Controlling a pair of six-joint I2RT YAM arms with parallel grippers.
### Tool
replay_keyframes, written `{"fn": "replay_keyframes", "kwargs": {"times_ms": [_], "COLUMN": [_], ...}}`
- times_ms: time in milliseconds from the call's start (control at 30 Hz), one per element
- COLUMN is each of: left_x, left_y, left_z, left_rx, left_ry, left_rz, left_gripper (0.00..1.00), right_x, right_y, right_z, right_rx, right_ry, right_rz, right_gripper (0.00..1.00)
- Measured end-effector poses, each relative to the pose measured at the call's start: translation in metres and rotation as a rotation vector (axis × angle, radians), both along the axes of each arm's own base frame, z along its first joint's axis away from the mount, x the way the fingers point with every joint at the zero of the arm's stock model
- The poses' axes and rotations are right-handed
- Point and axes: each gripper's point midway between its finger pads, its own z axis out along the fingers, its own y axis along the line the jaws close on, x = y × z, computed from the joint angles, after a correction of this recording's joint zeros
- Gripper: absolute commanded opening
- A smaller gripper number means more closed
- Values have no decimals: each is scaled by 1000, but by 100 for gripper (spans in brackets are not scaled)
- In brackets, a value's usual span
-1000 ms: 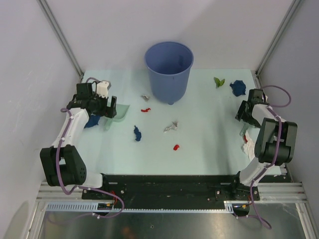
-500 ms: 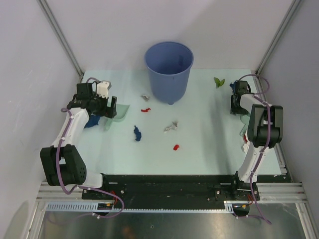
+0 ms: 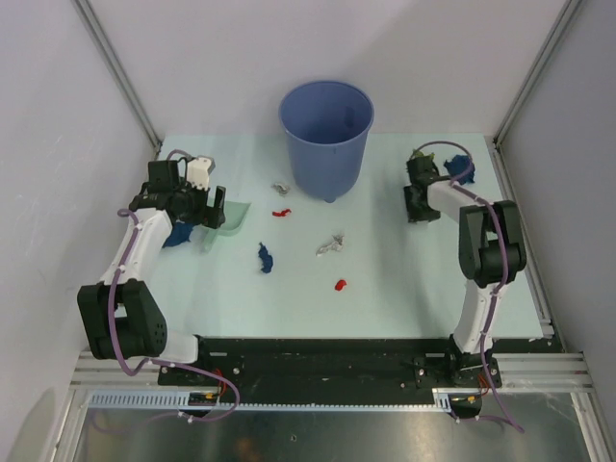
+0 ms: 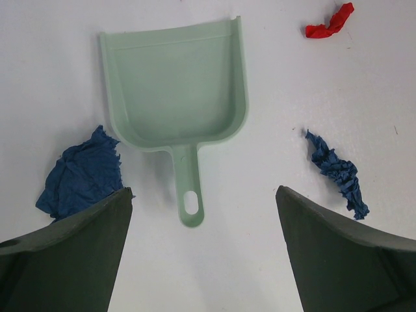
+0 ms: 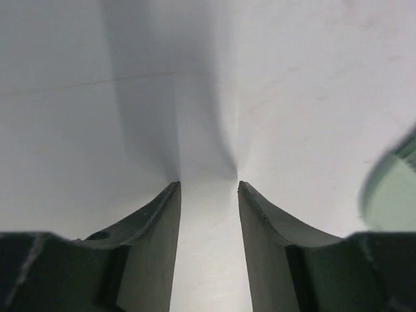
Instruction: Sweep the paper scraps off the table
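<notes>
Paper scraps lie on the pale table [image 3: 395, 279]: blue ones [image 3: 265, 257] [image 3: 176, 234] [image 3: 460, 166], red ones [image 3: 281, 213] [image 3: 340, 284], grey ones [image 3: 330, 244] [image 3: 280, 189]. A green one [image 3: 422, 154] is partly hidden by the right wrist. My left gripper [image 3: 207, 207] hovers open and empty over the mint-green dustpan [image 3: 229, 219]. The left wrist view shows it [image 4: 203, 192] wide open above the dustpan's handle [image 4: 188, 195], with blue scraps [image 4: 81, 175] [image 4: 338, 175] and a red scrap [image 4: 330, 21]. My right gripper [image 3: 414, 210] points down at bare table, its jaws [image 5: 208, 188] narrowly apart and empty.
The tall blue bucket [image 3: 327, 135] stands at the back middle. Grey walls and metal rails enclose the left, back and right sides. A blurred pale green shape [image 5: 390, 188] shows at the right edge of the right wrist view; I cannot tell what it is.
My right arm has swung from the table's right edge leftward, past the blue and green scraps at the back right. The left arm and the dustpan have not moved.
</notes>
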Motion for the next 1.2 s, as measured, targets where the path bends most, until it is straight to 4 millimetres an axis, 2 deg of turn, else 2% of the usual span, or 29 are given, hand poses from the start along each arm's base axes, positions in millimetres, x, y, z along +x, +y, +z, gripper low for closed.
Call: {"fn": "replay_keyframes", "kwargs": {"times_ms": [100,167,233,333,400,433,500,633,800,867,967,1067,1133,1200], "left_x": [0,0,0,0,0,-1,-1,-1,-1,-1,-1,-1,-1,-1], "left_y": [0,1,1,0,0,0,0,0,0,0,0,1,0,0], "left_z": [0,0,0,0,-1,-1,-1,-1,-1,-2,-2,-2,-2,-2], "left_rx": [2,6,7,6,6,6,5,6,6,6,6,7,6,6], "left_ry": [-1,-2,-2,-2,0,1,2,2,2,3,4,3,3,3], "left_rz": [-1,-4,-5,-6,-6,-6,-6,-6,-6,-6,-6,-6,-6,-6], "left_gripper": [95,95,95,95,95,95,95,95,95,95,95,95,95,95], "right_x": [-8,-13,-13,-11,-12,-13,-15,-18,-17,-12,-7,0,5,7], "right_y": [34,34,13,-40,-71,-79,-85,-83,-88,-89,-84,-68,-42,3], "right_z": [2,4,9,21,27,29,29,22,1,2,2,3,3,4], "right_rx": [20,45,80,120,125,128,137,171,232,248,257,268,268,283], "right_ry": [5,8,-6,-61,-96,-110,-120,-115,-89,-118,-146,-162,-159,-148], "right_rz": [50,30,-44,-198,-280,-309,-330,-347,-381,-390,-365,-288,-191,-50], "right_gripper": [59,62,64,71,76,76,77,75,74,72,67,66,64,63]}}
